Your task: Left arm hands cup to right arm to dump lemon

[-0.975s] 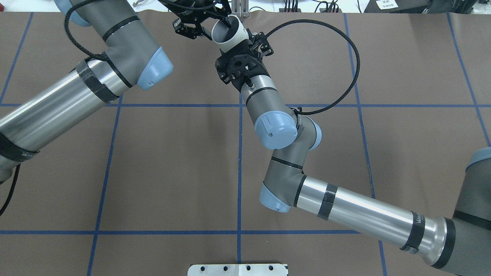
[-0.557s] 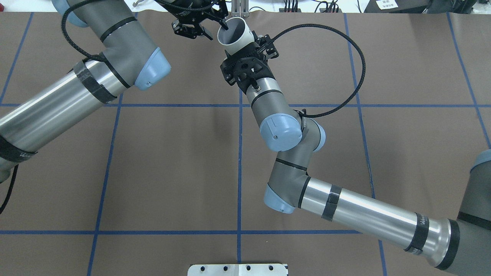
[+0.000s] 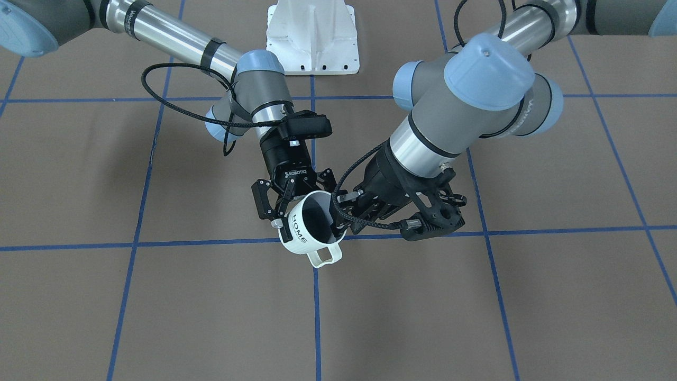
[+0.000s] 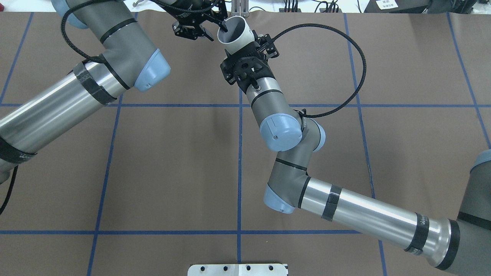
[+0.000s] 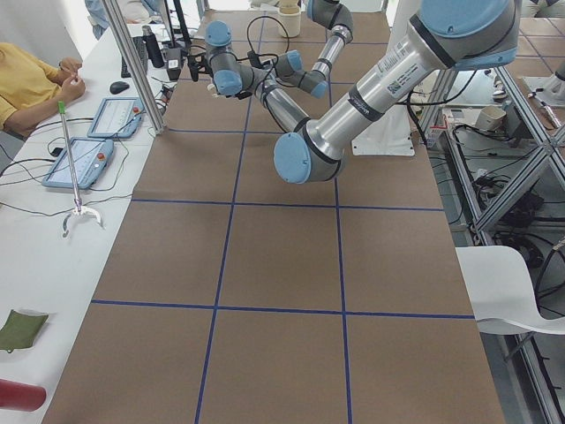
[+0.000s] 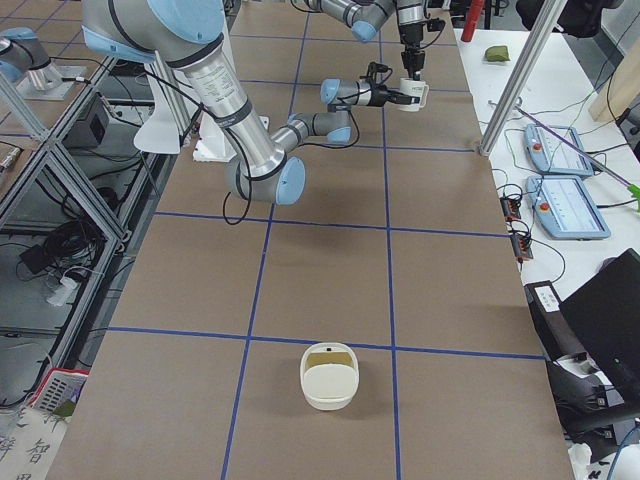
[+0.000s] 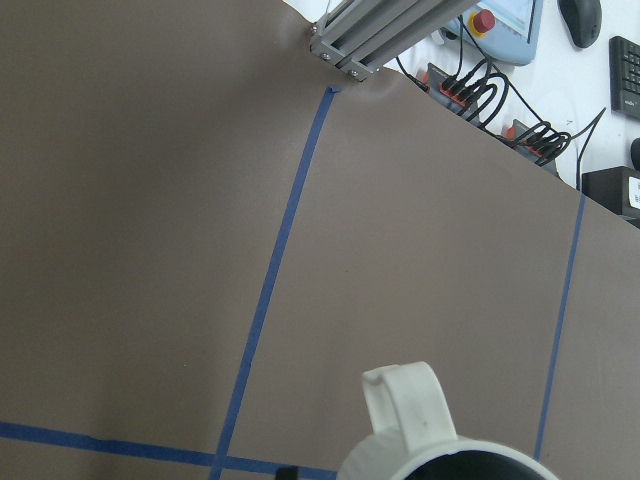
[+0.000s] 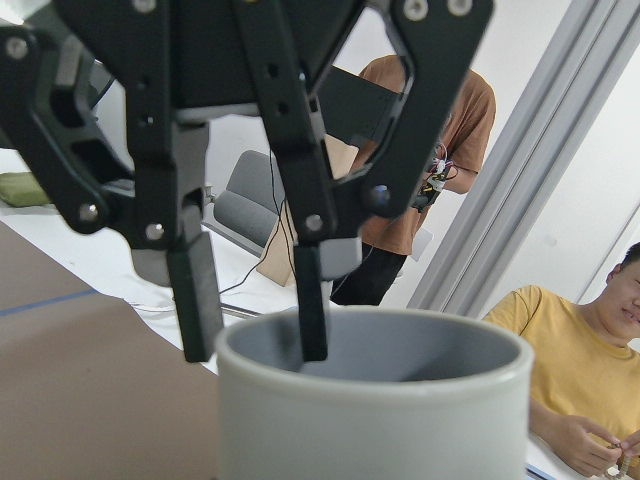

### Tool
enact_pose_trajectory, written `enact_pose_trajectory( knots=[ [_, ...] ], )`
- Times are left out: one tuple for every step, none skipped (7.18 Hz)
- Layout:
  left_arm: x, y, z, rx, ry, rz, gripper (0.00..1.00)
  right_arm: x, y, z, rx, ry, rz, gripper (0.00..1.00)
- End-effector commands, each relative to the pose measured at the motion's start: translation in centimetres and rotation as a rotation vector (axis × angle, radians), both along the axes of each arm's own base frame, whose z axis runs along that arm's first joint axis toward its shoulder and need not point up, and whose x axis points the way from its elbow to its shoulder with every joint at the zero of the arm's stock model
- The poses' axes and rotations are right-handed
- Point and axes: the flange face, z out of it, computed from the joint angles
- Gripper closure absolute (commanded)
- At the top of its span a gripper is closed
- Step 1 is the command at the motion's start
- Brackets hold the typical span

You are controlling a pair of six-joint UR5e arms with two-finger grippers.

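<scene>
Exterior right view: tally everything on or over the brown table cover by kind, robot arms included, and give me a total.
Cup: 1
White container: 1
Robot arms: 2 (right arm, left arm)
White plastic stand: 1
Total: 5

A robotics lab: aluminium frame [image 6: 538, 62], teach pendants [image 6: 565, 205] (operators seated nearby), taped table [image 4: 172, 161].
</scene>
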Motion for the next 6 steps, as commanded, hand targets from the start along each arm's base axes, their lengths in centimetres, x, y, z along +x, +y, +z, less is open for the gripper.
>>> enact_pose_trajectory(
  knots=[
    [0.01, 0.07, 0.09, 0.004, 0.003, 0.001, 0.62, 0.08, -0.08, -0.05, 0.0, -0.001, 0.002, 0.98],
    [0.01, 0.09, 0.07, 0.005, 0.005, 0.003, 0.62, 0.01, 0.0, 0.06, 0.0, 0.001, 0.0, 0.97],
    [-0.05, 0.17, -0.06, 0.007, 0.006, 0.003, 0.64, 0.08, -0.08, 0.07, 0.0, 0.001, 0.002, 0.97],
    [-0.11, 0.43, 0.02, 0.009, 0.008, 0.004, 0.66, 0.08, -0.08, 0.07, 0.0, 0.001, 0.002, 0.97],
    [-0.39, 0.79, 0.26, 0.012, 0.01, 0.004, 0.72, 0.08, -0.08, 0.07, 0.0, 0.001, 0.002, 0.97],
    [-0.49, 0.91, 0.57, 0.011, 0.009, 0.004, 0.76, 0.04, 0.02, 0.0, 0.0, -0.001, 0.0, 0.97]
  ],
)
